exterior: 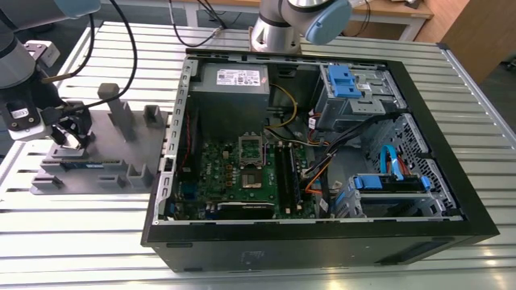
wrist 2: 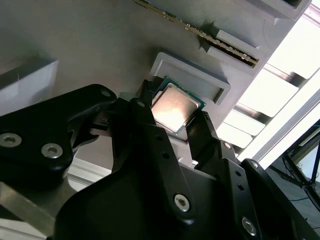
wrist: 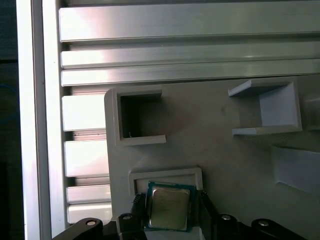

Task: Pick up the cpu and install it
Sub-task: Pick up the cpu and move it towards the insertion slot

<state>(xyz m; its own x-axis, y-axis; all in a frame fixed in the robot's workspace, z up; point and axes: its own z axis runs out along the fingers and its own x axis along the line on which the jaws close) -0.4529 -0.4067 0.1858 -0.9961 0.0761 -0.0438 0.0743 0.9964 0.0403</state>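
Observation:
The cpu [wrist 2: 174, 106] [wrist: 169, 206] is a small square chip with a shiny silver top and a green rim. It sits between my black fingers [wrist 2: 142, 107] at its shallow pocket in the grey tray [exterior: 121, 175] [wrist: 225, 150]. My gripper [exterior: 71, 139] [wrist 2: 172, 112] [wrist: 170, 207] is over the tray at the exterior view's left, and both fingers are still open at opposite edges of the chip. The open computer case [exterior: 322, 151] lies to the exterior view's right, with the motherboard's metal socket frame [exterior: 251, 148] near its middle.
A long memory stick [exterior: 81, 164] [wrist 2: 200, 32] rests in a slot of the tray. Grey posts [exterior: 121, 115] stand up from the tray close to my gripper. A second arm's base [exterior: 282, 24] stands behind the case. The table is ribbed aluminium [wrist: 175, 45].

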